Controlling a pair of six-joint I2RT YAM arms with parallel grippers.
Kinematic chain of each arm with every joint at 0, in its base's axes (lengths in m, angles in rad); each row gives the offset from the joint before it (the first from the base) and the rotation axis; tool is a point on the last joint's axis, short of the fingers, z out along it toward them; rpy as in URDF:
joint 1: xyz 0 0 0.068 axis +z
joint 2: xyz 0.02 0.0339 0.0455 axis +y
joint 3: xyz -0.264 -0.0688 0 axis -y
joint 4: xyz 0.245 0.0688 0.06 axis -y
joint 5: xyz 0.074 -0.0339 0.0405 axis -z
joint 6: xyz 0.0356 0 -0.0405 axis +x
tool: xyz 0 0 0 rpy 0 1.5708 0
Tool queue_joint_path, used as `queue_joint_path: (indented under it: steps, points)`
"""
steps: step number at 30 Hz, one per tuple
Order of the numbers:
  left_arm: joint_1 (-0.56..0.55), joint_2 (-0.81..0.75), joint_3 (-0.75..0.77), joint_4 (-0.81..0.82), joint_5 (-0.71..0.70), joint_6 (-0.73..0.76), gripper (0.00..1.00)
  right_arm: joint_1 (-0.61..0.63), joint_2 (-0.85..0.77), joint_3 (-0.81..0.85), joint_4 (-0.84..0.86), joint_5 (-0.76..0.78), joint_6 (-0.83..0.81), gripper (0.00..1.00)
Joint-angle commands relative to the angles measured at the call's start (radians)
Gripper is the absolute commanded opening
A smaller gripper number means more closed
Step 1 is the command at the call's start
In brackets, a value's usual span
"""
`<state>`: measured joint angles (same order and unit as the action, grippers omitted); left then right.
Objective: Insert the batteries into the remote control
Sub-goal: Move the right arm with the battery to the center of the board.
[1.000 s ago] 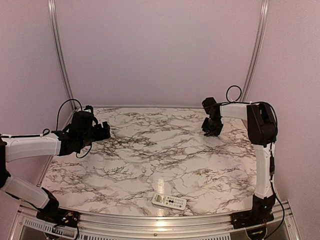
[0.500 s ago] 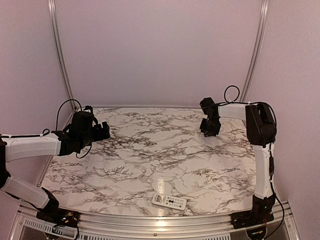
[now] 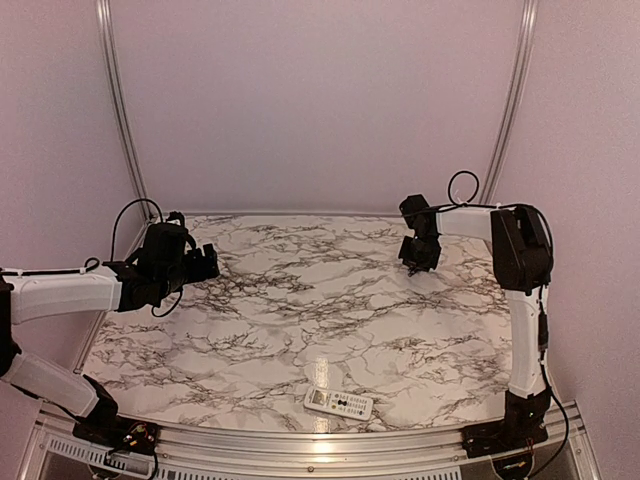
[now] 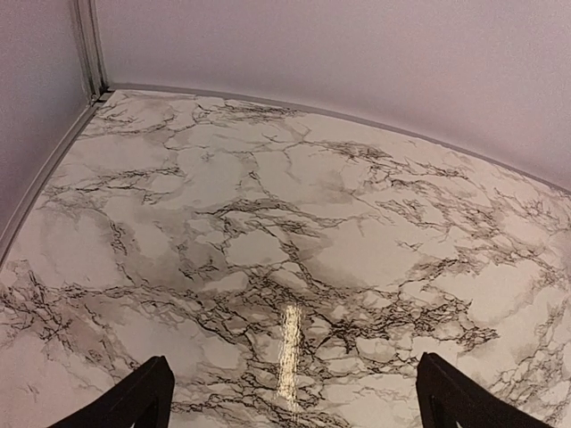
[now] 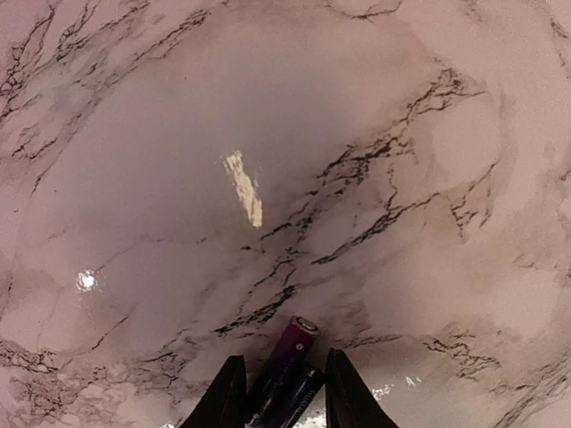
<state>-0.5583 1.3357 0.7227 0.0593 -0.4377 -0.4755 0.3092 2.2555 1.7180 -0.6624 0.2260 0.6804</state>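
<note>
The white remote control (image 3: 338, 403) lies face up near the table's front edge, its pale screen at its left end. My right gripper (image 3: 421, 252) hovers over the back right of the marble table, far from the remote. In the right wrist view its fingers (image 5: 225, 397) are closing on two dark purple batteries (image 5: 287, 370) lying side by side and pointing forward, just above the tabletop. My left gripper (image 3: 205, 262) is at the back left, open and empty; in the left wrist view (image 4: 290, 412) only its two fingertips show, wide apart.
Marble-patterned tabletop (image 3: 300, 310) bounded by pale walls at the back and sides, with metal posts (image 3: 120, 110) in the back corners. A metal rail (image 3: 300, 440) runs along the front edge by the arm bases.
My right gripper has shifted slightly left and is closing on the batteries. The left arm and the remote have not moved.
</note>
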Motion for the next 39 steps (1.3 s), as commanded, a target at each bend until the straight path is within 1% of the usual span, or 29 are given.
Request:
queue_joint_path:
  steps: [1, 4, 12, 17, 23, 27, 31, 39]
  points:
    - [-0.002, -0.018, 0.017, -0.033, -0.024, 0.005, 0.99, 0.000, 0.084, -0.015, -0.026, -0.083, -0.029, 0.25]
    - [-0.002, -0.017, 0.018, -0.032, -0.024, 0.004, 0.99, 0.001, 0.085, -0.015, -0.011, -0.115, -0.077, 0.21]
    - [-0.002, -0.021, 0.023, -0.036, -0.027, 0.006, 0.99, 0.018, 0.078, -0.021, 0.012, -0.156, -0.161, 0.19]
    - [-0.002, -0.024, 0.023, -0.039, -0.029, 0.009, 0.99, 0.052, 0.064, -0.048, 0.039, -0.195, -0.216, 0.16]
    - [-0.002, -0.026, 0.026, -0.045, -0.020, 0.013, 0.99, 0.113, 0.058, -0.086, 0.069, -0.293, -0.288, 0.15]
    - [-0.002, -0.029, 0.027, -0.050, -0.018, 0.017, 0.99, 0.175, 0.050, -0.117, 0.081, -0.330, -0.337, 0.13]
    - [-0.002, -0.034, 0.033, -0.058, -0.016, 0.017, 0.99, 0.246, 0.032, -0.151, 0.079, -0.330, -0.382, 0.13]
    - [-0.002, -0.046, 0.040, -0.090, 0.002, 0.011, 0.99, 0.432, -0.017, -0.244, 0.083, -0.314, -0.446, 0.12]
